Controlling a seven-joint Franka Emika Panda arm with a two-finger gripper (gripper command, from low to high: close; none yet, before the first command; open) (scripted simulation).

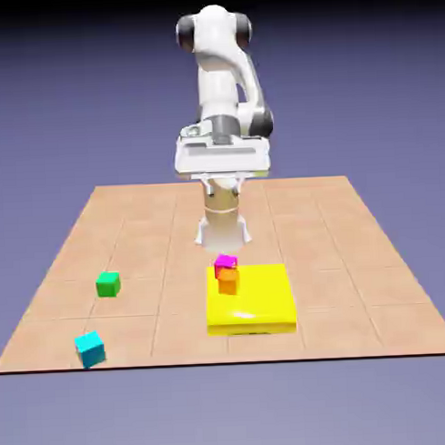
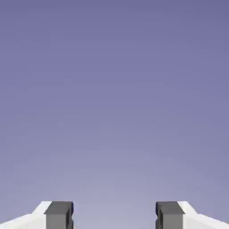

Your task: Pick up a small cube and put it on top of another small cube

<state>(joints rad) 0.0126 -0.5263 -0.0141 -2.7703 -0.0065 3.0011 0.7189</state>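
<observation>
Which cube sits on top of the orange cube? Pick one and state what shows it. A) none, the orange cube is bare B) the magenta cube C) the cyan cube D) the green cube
A: in the exterior view the magenta cube is behind the orange cube, whose top is bare, at the yellow slab's edge, while the green cube and cyan cube sit apart on the table.

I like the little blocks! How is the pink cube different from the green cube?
The pink cube is magenta; the green cube is green. The pink cube sits behind an orange cube, over the yellow slab; the green cube rests alone on the table, toward the exterior view's left. Both look about the same small size, and nothing is holding either.
</observation>
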